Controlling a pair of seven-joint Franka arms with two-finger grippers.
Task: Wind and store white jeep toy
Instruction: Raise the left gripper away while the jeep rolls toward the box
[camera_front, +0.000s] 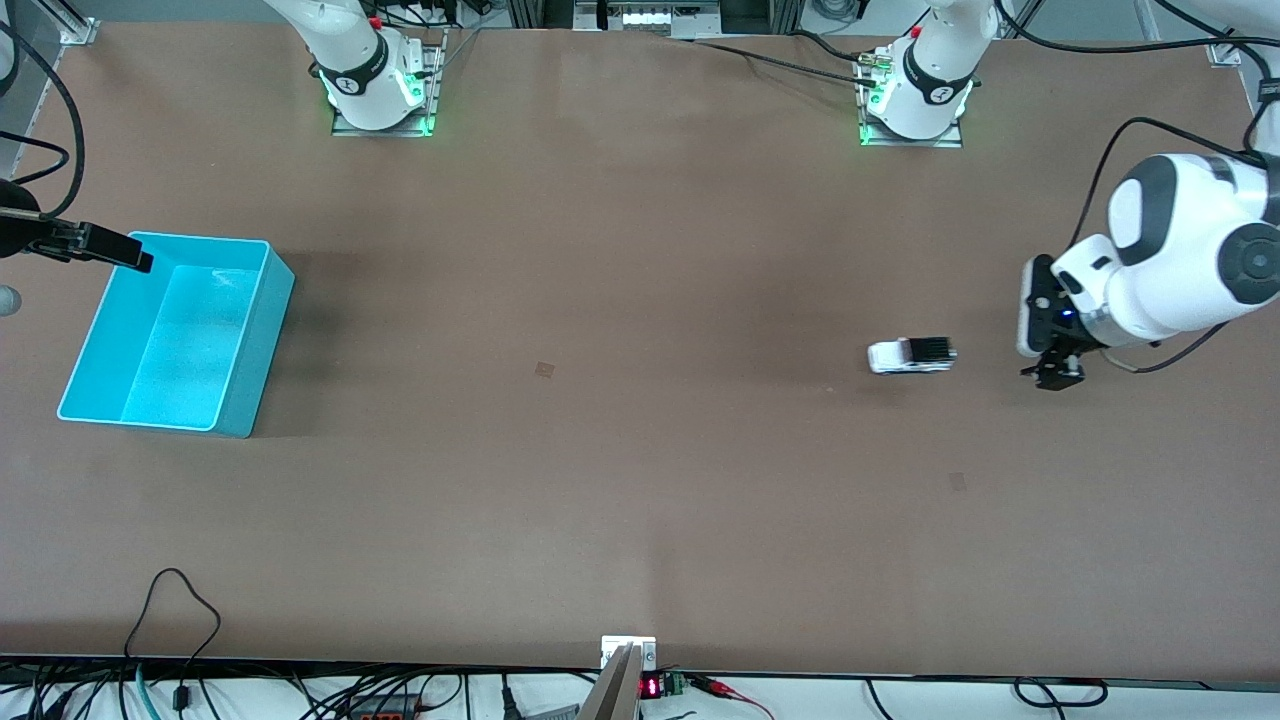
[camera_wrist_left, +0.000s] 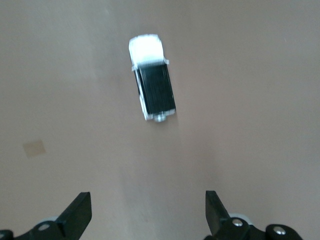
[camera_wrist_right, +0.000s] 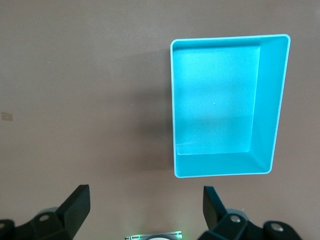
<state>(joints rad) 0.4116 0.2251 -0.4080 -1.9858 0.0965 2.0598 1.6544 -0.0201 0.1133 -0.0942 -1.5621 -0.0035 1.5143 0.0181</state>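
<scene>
So the white jeep toy is just sitting on its wheels on the bare worktop, toward the left arm's end, well apart from everything else. In the left wrist view it's right out ahead of the fingers, white hood pointing away, black roof closer in. Nothing's touching it.

The left pincer hangs over the worktop just beside the jeep, fingers spread wide with nothing between them. Looks to me like the very start: the reach for the car, with no grab, no winding, no storing done yet.

The turquoise bin is way off at the right arm's end, sitting empty. The right pincer hovers over the bin's rim, also spread and empty, and that arm seems to be just waiting.

Next move, I'd guess: the left pincer needs to slide over the jeep, line its fingers up across the narrow body and come down to pinch the sides. It's a tiny target, so being slightly off could just nudge it and let it roll.
</scene>
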